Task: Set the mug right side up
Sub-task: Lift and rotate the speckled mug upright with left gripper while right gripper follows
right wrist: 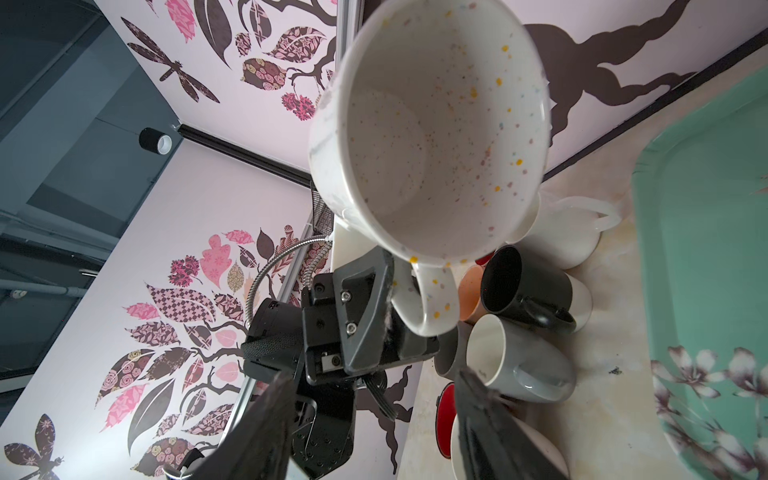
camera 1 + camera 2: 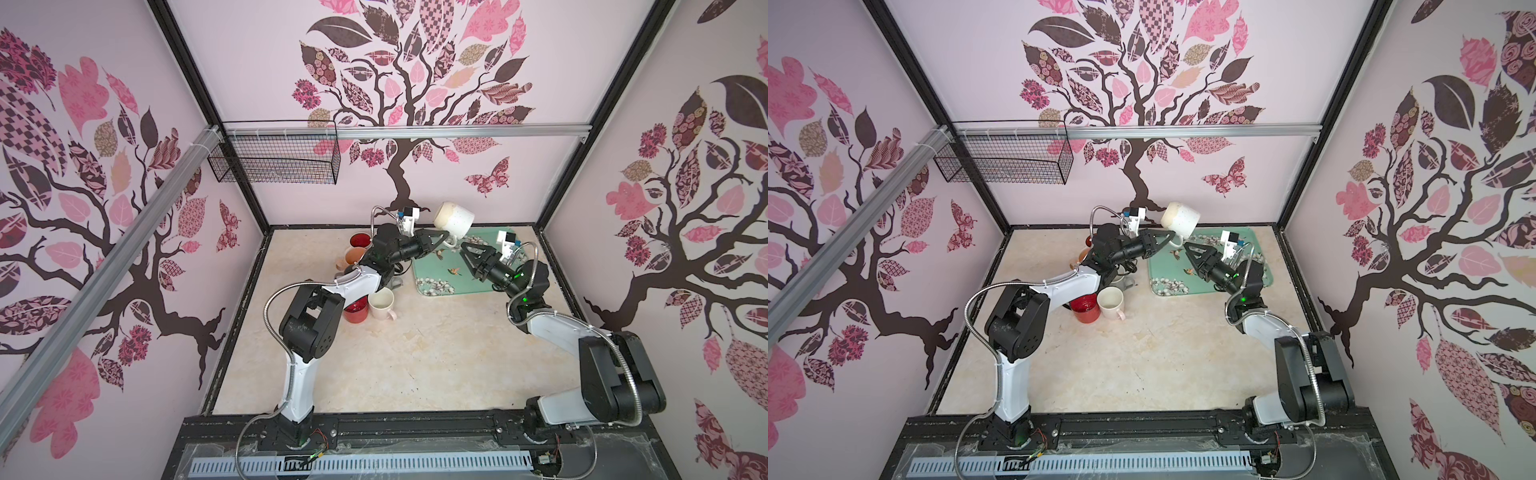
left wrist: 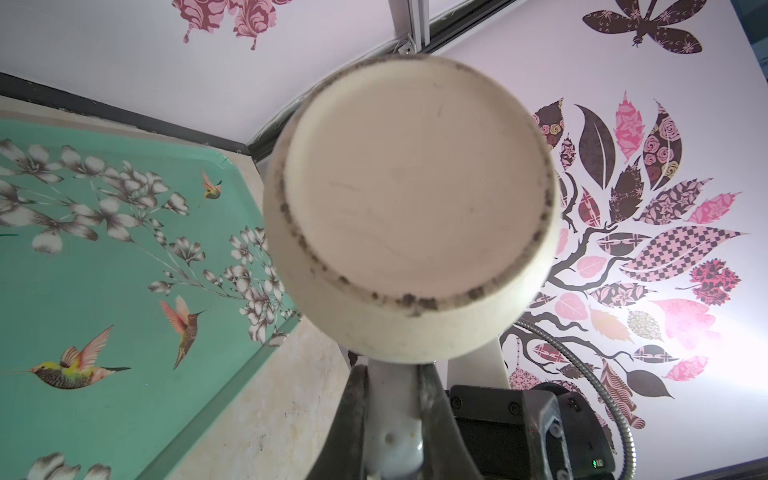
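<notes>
Nearest, a wide stretch of the pale table point(image 2: 395, 365) lies bare in front of the two arm bases. Farther in, on the left, a red mug point(image 2: 356, 309) and a cream mug point(image 2: 382, 303) stand upright, touching or just beside each other, partly under the left arm. Beyond them more mugs point(image 2: 356, 249) crowd the far left of the table; the right wrist view shows some of these standing upright. To the right of that cluster a green tray point(image 2: 461, 286) printed with flowers and hummingbirds lies at the far right.

The right gripper point(image 2: 467, 251) hangs above the tray, its jaws apart with nothing between them, its tips pointing left toward the speckled white mug point(image 2: 455, 218) and close to the handle point(image 1: 432, 299).

The left gripper point(image 2: 446, 240) reaches in from the left, its jaws clamped on that handle. The mug hangs clear of the table, over the far left edge of the tray. It is tilted: its unglazed base faces left and up, its mouth opens toward the right gripper, and its handle points down.

Farthest, a black wire basket point(image 2: 274, 160) hangs on the far wall at the left.
</notes>
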Controlling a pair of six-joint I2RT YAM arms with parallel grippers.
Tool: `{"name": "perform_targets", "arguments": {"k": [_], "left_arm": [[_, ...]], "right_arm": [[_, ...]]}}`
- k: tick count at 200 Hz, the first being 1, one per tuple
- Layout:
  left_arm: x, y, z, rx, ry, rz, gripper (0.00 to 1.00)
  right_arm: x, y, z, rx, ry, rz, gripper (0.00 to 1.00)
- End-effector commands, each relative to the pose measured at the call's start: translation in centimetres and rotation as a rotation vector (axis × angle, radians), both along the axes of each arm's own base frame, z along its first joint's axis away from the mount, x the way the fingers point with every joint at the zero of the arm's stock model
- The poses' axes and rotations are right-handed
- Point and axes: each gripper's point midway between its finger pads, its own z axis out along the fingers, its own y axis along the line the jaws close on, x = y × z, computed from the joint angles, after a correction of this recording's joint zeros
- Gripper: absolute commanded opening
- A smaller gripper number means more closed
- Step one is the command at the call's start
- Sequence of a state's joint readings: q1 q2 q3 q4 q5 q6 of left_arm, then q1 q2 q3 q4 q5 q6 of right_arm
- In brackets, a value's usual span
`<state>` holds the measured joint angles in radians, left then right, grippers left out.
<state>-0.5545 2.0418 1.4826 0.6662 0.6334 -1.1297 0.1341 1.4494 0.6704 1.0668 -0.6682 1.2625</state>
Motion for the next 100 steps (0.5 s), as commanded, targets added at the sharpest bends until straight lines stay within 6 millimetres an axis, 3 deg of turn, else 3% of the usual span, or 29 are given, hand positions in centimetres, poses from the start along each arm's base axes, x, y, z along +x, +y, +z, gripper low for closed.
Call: {"name": "perform_targets", "arguments": {"k": [1, 54, 100], "left_arm": [[-3.6, 0.8, 8.9, -0.152, -0.219, -0.04, 0.0], [-5.1, 0.4, 10.6, -0.206, -0.223, -0.08, 0.0], [-5.9, 0.1, 10.5, -0.208, -0.214, -0.101, 0.0]], "right_arm": [[0.6, 0.5, 2.2, 0.024, -0.054, 0.02, 0.64], [1.7, 0.8, 2.7, 0.056, -0.057, 0.046, 0.61], [1.9, 1.0, 4.1, 0.073, -0.092, 0.064, 0.44]]}}
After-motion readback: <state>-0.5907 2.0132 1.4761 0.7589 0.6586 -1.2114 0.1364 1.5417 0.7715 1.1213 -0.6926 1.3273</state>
